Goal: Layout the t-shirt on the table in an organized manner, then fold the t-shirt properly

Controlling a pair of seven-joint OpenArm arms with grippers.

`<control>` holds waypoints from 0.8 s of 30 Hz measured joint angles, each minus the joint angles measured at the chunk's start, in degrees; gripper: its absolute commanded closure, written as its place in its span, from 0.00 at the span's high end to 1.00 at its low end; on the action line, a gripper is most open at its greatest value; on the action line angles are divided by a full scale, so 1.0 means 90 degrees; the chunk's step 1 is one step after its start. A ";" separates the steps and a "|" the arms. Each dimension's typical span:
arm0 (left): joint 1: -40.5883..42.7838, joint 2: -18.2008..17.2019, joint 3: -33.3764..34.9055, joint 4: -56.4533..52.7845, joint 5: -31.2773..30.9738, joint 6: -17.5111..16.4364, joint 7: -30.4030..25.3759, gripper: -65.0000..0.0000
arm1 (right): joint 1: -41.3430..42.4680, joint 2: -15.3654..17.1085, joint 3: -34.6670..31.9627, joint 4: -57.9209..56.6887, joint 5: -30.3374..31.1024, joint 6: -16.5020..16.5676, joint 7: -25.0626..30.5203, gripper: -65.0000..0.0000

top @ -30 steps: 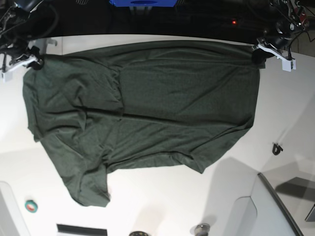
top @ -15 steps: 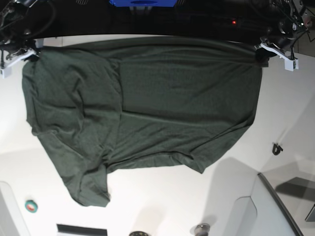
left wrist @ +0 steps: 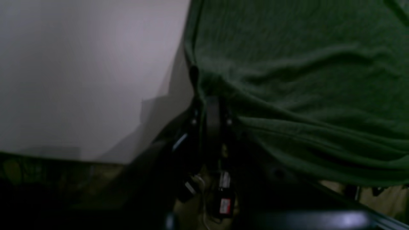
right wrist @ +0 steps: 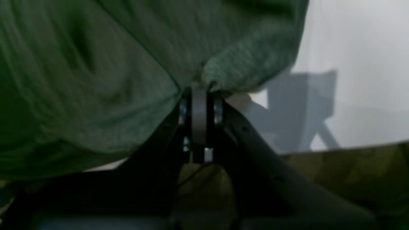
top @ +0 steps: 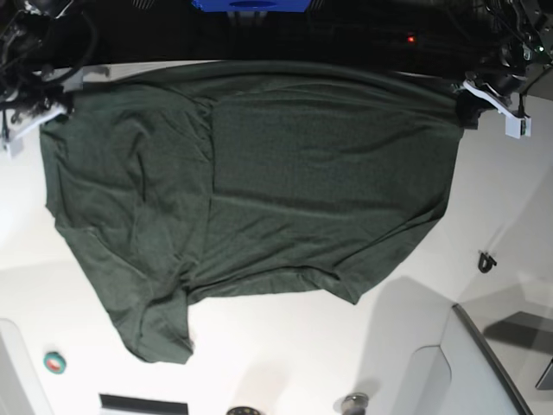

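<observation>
The dark green t-shirt [top: 251, 190] lies spread across the white table [top: 285, 354], its far edge stretched along the table's back rim. My left gripper [top: 467, 105] is shut on the shirt's far right corner; in the left wrist view the t-shirt [left wrist: 303, 80] bunches into the closed left gripper [left wrist: 207, 95]. At the far left corner my right gripper [top: 50, 111] is shut on the cloth; the right wrist view shows the t-shirt [right wrist: 96, 70] pinched in the closed right gripper [right wrist: 199, 88]. One sleeve trails toward the near left.
A small teal roll [top: 55, 362] sits near the front left. A little black clip [top: 486, 260] lies at the right. A grey tray edge [top: 488, 363] occupies the front right corner. A blue box [top: 249, 5] stands behind the table.
Both grippers have lifted the shirt's far edge slightly. The right gripper closed on its corner, and the far edge now sits straighter and higher.
</observation>
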 measured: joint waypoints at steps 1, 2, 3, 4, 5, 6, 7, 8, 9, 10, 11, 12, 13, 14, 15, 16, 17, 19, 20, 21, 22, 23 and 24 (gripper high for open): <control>-0.0005 0.0002 0.0000 0.0012 -0.0005 0.0000 -0.0005 0.00 | 0.0015 0.0002 -0.0061 0.0041 -0.0007 -0.0204 -0.0019 0.01; -0.0002 0.0019 0.0000 0.0015 -0.0005 0.0000 -0.0002 0.00 | 0.0010 0.0007 -0.0124 0.0061 -0.0002 -0.0355 -0.0017 0.01; 0.0000 0.0036 0.0000 0.0015 0.0000 0.0000 0.0000 0.00 | 0.0007 0.0007 -0.0172 0.0073 -0.0010 -0.0573 -0.0034 0.01; 0.0000 0.0053 0.0002 0.0015 0.0000 0.0000 0.0002 0.00 | 0.0010 0.0007 -0.0231 0.0078 -0.0044 -0.0770 -0.0041 0.01; 0.0002 0.0053 0.0012 0.0015 -0.0005 0.0000 0.0007 0.00 | 0.0010 0.0007 -0.0301 0.0083 -0.0046 -0.0918 -0.0044 0.01; -0.0005 0.0046 0.0012 0.0015 -0.0005 0.0000 0.0002 0.00 | 0.0022 0.0005 -0.0381 0.0087 -0.0046 -0.1035 -0.0044 0.01; -0.0061 0.0036 0.0010 0.0010 -0.0007 0.0007 0.0024 0.00 | 0.0066 0.0002 -0.0437 0.0087 -0.0049 -0.1158 -0.0061 0.01; -0.0136 0.0036 0.0007 -0.0005 0.0017 0.0017 0.0036 0.00 | 0.0109 0.0002 -0.0476 0.0085 -0.0027 -0.1209 -0.0053 0.01; -0.0209 0.0032 0.0010 -0.0029 0.0015 0.0019 0.0032 0.00 | 0.0155 0.0005 -0.0481 0.0085 0.0007 -0.1258 -0.0044 0.01; -0.0284 0.0032 0.0010 -0.0036 -0.0005 0.0019 0.0112 0.00 | 0.0202 0.0007 -0.0503 0.0085 -0.0010 -0.1319 -0.0044 0.01; -0.0386 0.0032 -0.0002 -0.0039 -0.0027 0.0012 0.0299 0.00 | 0.0250 0.0010 -0.0520 0.0087 -0.0032 -0.1365 -0.0053 0.01; -0.0483 0.0032 -0.0017 -0.0039 -0.0027 0.0010 0.0505 0.00 | 0.0299 0.0012 -0.0527 0.0080 -0.0024 -0.1372 -0.0109 0.01; -0.0554 0.0022 -0.0029 -0.0041 -0.0022 0.0017 0.0629 0.00 | 0.0357 0.0024 -0.0525 0.0078 -0.0019 -0.1377 -0.0262 0.01; -0.0607 0.0019 -0.0039 -0.0041 -0.0017 0.0019 0.0724 0.00 | 0.0420 0.0041 -0.0510 0.0078 -0.0078 -0.1387 -0.0389 0.01; -0.0663 0.0017 -0.0049 -0.0044 -0.0022 0.0019 0.0733 0.00 | 0.0471 0.0046 -0.0508 0.0078 -0.0073 -0.1387 -0.0401 0.01; -0.0733 0.0017 -0.0051 -0.0046 0.0000 0.0019 0.0780 0.00 | 0.0527 0.0056 -0.0508 0.0078 -0.0073 -0.1413 -0.0432 0.01; -0.0814 0.0019 -0.0049 -0.0049 0.0022 0.0022 0.0797 0.00 | 0.0590 0.0058 -0.0512 0.0078 -0.0058 -0.1554 -0.0510 0.01; -0.0933 0.0024 -0.0044 -0.0049 0.0005 0.0017 0.0787 0.00 | 0.0682 0.0056 -0.0515 0.0078 -0.0068 -0.1926 -0.0520 0.01; -0.0993 0.0027 -0.0044 -0.0051 0.0000 0.0017 0.0787 0.00 | 0.0724 0.0058 -0.0512 0.0078 -0.0061 -0.2033 -0.0517 0.01; -0.1027 0.0029 -0.0044 -0.0058 -0.0002 0.0017 0.0784 0.00 | 0.0760 0.0061 -0.0512 0.0075 -0.0073 -0.2110 -0.0517 0.01; -0.1071 0.0024 -0.0044 -0.0126 -0.0056 0.0017 0.0780 0.00 | 0.0801 0.0092 -0.0515 0.0036 -0.0056 -0.2149 -0.0527 0.01; -0.1129 0.0019 -0.0044 -0.0250 -0.0046 0.0017 0.0784 0.00 | 0.0882 0.0158 -0.0515 -0.0085 -0.0019 -0.2195 -0.0525 0.01; -0.1212 0.0015 -0.0051 -0.0430 -0.0029 0.0019 0.0789 0.00 | 0.0976 0.0250 -0.0512 -0.0301 -0.0005 -0.2217 -0.0515 0.01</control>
